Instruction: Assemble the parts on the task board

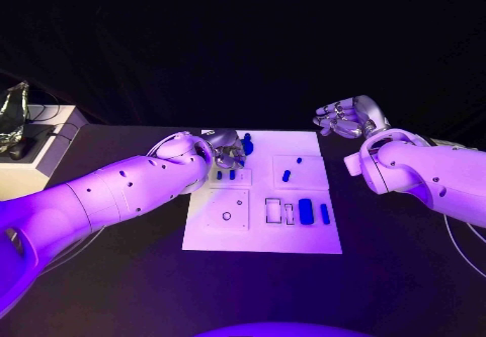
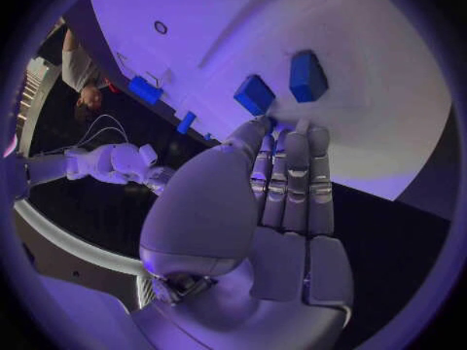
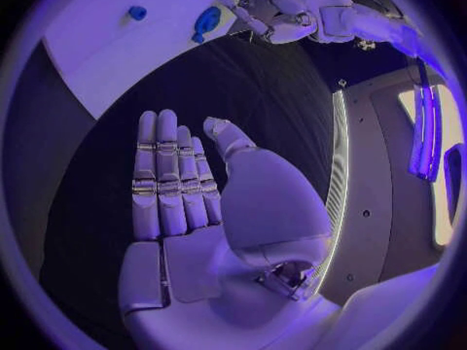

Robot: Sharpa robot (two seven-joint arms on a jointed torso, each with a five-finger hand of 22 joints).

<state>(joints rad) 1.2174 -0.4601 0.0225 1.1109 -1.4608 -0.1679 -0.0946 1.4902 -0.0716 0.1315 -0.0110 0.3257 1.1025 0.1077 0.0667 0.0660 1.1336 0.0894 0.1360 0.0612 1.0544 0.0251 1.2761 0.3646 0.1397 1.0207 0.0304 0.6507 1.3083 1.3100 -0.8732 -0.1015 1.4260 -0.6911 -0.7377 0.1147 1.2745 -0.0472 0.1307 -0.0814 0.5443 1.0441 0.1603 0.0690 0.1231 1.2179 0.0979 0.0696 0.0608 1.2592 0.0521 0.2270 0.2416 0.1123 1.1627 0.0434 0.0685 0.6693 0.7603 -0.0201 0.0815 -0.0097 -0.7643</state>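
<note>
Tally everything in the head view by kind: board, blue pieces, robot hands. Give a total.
White rectangular task board: 1
Small blue parts: 8 that can be made out, one partly hidden at the left hand
Silver many-fingered hands: 2, the left hand and the right hand
Total: 11

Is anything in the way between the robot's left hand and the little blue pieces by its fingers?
Nothing visible is. The left hand reaches flat over the task board, and its fingertips sit right beside two blue parts.
</note>
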